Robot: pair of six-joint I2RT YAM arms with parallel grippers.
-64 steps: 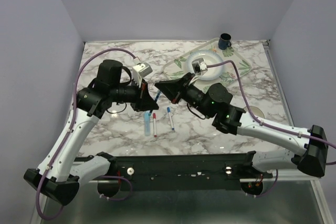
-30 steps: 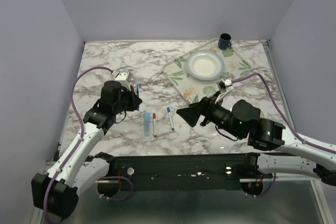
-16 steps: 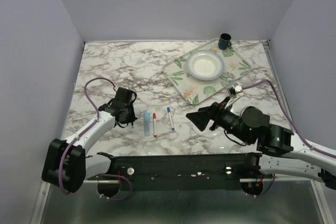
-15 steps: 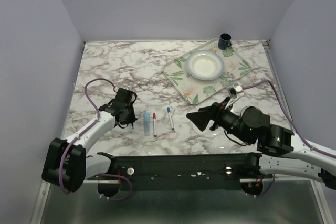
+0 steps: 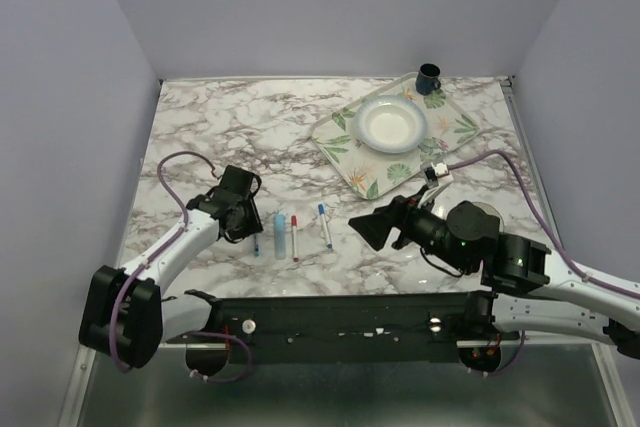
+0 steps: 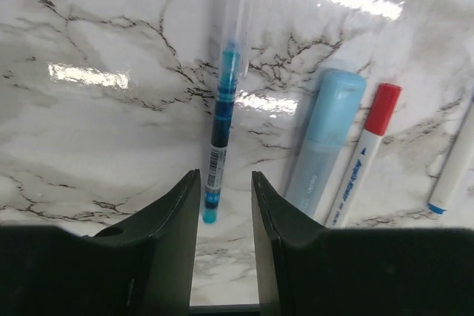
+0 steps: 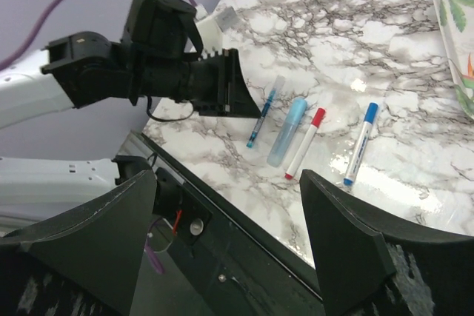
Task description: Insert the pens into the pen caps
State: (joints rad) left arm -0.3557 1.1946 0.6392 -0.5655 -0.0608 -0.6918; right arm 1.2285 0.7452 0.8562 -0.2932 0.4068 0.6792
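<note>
Four pens lie side by side on the marble table. A slim blue pen (image 6: 222, 120) with a clear cap lies leftmost. Beside it are a thick light-blue marker (image 6: 326, 146), a white pen (image 6: 363, 164) with a red cap (image 6: 383, 105), and a white pen with a blue cap (image 7: 361, 142). My left gripper (image 6: 224, 177) is open and low over the table. The slim pen's near end lies loose between its fingertips, touching neither. My right gripper (image 7: 228, 183) hangs wide open and empty, right of the row. The pen caps I see all sit on pens.
A leaf-patterned tray (image 5: 345, 152) with a white plate (image 5: 391, 124) stands at the back right. A dark blue mug (image 5: 428, 76) sits at the tray's far corner. The table's near edge and a black rail (image 7: 244, 234) run just below the pens.
My left gripper has opened and let go of the slim blue pen, which now lies on the table left of the light-blue marker. The right arm has shifted right.
</note>
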